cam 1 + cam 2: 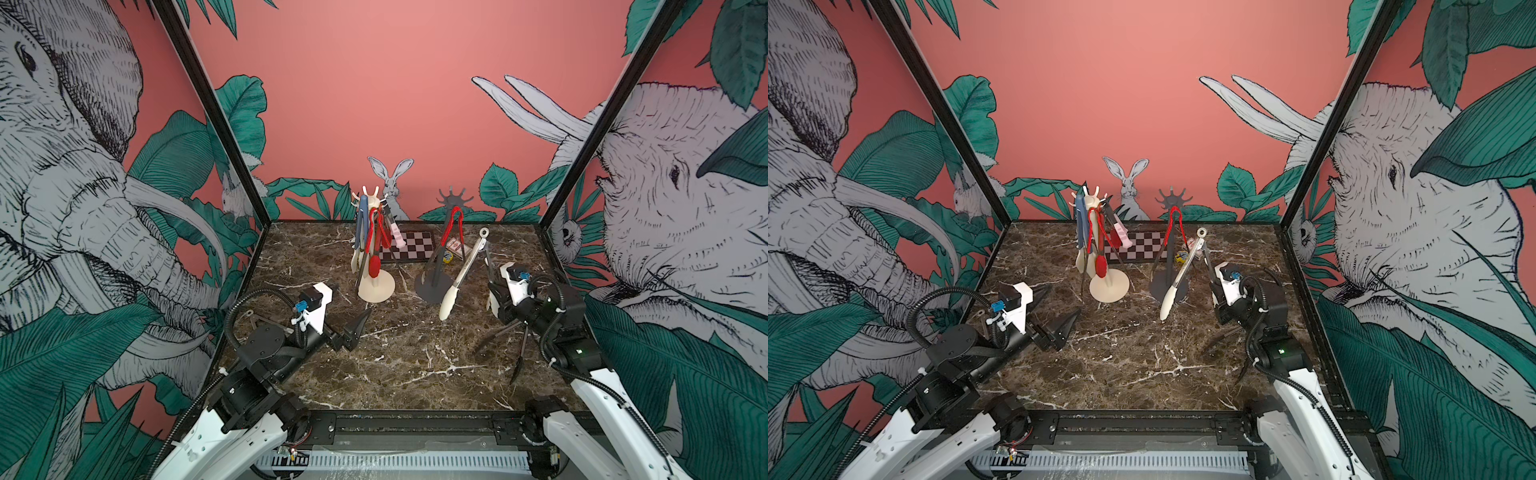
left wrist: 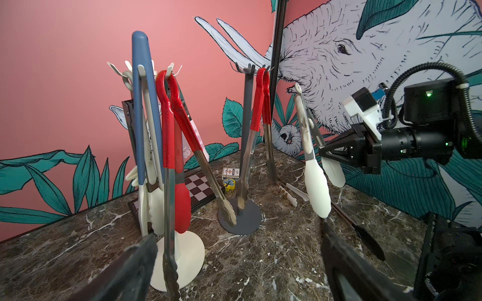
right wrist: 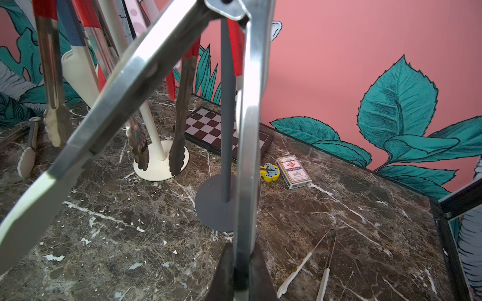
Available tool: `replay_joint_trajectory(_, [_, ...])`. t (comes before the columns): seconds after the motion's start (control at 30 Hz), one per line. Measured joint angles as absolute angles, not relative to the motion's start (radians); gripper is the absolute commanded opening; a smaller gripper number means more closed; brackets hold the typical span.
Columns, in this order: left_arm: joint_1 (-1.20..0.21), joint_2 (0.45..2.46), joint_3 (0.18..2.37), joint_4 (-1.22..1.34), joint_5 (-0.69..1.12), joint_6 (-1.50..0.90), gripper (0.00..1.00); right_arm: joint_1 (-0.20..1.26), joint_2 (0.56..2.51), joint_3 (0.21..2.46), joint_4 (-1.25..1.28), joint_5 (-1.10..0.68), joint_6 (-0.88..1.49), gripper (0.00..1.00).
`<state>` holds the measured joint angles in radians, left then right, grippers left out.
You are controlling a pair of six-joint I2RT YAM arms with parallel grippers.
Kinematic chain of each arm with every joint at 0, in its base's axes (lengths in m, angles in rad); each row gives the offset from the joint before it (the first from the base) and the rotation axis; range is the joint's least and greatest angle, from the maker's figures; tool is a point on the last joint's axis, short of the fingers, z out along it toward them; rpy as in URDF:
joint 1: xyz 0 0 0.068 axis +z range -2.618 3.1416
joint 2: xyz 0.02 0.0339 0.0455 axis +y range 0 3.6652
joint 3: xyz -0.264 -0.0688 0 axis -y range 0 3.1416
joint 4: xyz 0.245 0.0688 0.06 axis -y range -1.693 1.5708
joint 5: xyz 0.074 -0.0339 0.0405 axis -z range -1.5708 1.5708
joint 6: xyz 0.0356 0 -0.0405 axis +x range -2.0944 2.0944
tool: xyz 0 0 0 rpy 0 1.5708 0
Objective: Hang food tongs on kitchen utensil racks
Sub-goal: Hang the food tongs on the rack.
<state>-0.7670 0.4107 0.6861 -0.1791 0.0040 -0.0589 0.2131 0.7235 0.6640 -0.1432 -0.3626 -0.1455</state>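
1. The cream-tipped tongs are held clear above the worktop. The hinge ring is uppermost, the body is tilted, and the two arms are spread in a V.
2. The right jaws are closed narrow on one metal arm of these tongs, just above its cream tip. In the right wrist view the gripped arm runs straight up from between the jaws, and the free arm splays off to one side.
3. The held tongs stand just beside the dark grey rack, on the side toward the right arm. The hinge ring sits lower than the rack's crown of hooks and apart from it.
4. The dark grey rack carries one pair of red-handled tongs, hung from a hook.
5. The cream rack stands to the left of the grey one, apart from it. Blue tongs, red-tipped tongs and pink-tipped tongs hang on it.
6. The left jaws stand wide open and hold nothing. They sit low over the worktop, in front and to the left of the cream rack, well apart from the held tongs.
7. Lying on the worktop are black-tipped tongs beneath the right arm, thin tongs, and a further pair behind the left arm.
8. Near the back wall lie a checkered board, a card box and a yellow piece.
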Motion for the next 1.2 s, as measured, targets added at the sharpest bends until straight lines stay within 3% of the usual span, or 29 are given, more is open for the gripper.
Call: replay_joint_trajectory(1.2, [-0.767, 0.379, 0.685, -0.197, 0.003, -0.059, 1.0, 0.191, 0.882, 0.766, -0.056, -0.548, -0.111, 0.0])
